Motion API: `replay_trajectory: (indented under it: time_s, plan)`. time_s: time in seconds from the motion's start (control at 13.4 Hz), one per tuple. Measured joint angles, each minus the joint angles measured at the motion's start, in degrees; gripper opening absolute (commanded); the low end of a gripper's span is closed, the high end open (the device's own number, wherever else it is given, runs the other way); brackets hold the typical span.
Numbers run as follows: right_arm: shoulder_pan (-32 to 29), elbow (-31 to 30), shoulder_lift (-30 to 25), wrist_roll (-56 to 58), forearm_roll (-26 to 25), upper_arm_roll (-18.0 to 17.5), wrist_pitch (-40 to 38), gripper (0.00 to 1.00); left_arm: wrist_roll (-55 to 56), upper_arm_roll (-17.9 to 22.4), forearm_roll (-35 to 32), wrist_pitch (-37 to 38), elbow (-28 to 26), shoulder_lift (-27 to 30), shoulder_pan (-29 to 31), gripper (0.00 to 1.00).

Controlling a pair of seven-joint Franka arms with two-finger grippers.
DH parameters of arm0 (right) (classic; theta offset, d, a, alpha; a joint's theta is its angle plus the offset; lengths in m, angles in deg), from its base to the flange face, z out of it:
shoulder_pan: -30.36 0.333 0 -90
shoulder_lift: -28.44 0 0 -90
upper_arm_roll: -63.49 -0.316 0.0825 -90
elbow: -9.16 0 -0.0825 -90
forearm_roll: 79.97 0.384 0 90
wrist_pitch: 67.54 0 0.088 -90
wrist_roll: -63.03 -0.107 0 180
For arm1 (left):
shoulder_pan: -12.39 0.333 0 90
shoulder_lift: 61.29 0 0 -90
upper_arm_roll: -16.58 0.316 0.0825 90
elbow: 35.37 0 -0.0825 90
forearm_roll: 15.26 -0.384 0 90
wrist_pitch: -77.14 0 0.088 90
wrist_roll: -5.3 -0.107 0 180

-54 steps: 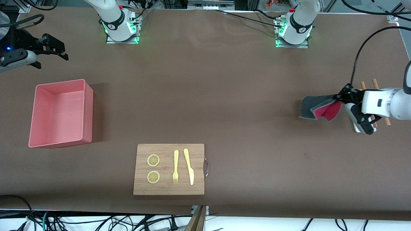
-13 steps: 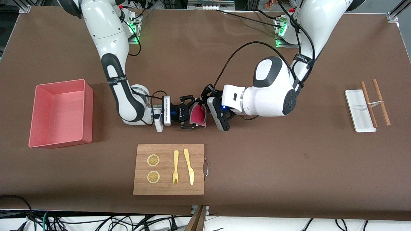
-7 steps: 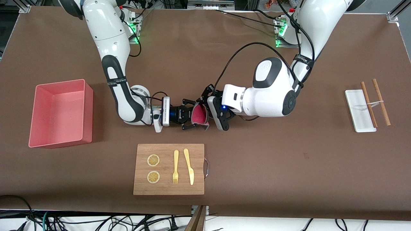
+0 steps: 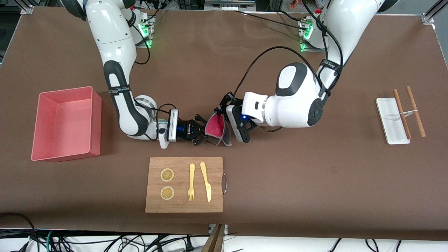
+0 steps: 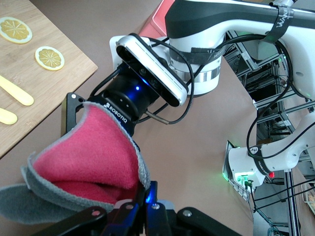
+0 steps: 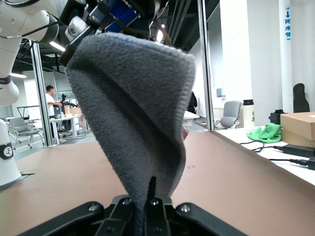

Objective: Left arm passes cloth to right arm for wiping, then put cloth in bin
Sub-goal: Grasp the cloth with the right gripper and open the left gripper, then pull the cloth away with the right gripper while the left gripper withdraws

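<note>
Cloth [image 4: 216, 127], pinkish-red inside and grey outside, hangs folded in the air at the middle of the front frame, above bare table [image 4: 315, 182] just over the top edge of the wooden cutting board [image 4: 184, 184] with its lemon slices [image 4: 167, 174], fork [image 4: 191, 182] and knife [image 4: 206, 181]. Both grippers have it: the left gripper [image 4: 221, 112] is clamped on its upper edge, and the right gripper [image 4: 201, 133] has its fingers shut on the lower corner, which its own wrist camera shows as grey fleece [image 6: 138, 113] rising out of the closed tips. The handover looks half made. To finish it well, I judge the left gripper should let go only while the right one's pinch is firm, then draw straight back toward its own end of the table so it does not drag the fabric out. The right arm's grip is on a thin corner, so a slow pull is wiser. The pink bin [image 4: 65, 123] waits at the left of the frame.
</note>
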Motion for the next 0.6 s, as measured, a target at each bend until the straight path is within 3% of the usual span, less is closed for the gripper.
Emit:
replay_trajectory:
  time_s: [0.37, 0.6]
  plan:
    - [-0.6, 1.4, -0.1, -1.1, -1.8, 3.9, -2.7, 0.0, -0.2, 0.2, 0.0, 0.0, 0.0, 0.0, 1.0, 1.0]
    - [-3.5, 2.7, -1.6, -6.0, -10.1, 4.4, -2.9, 0.0, -0.2, 0.4, -0.1, 0.8, 0.0, 0.1, 3.3, 1.0]
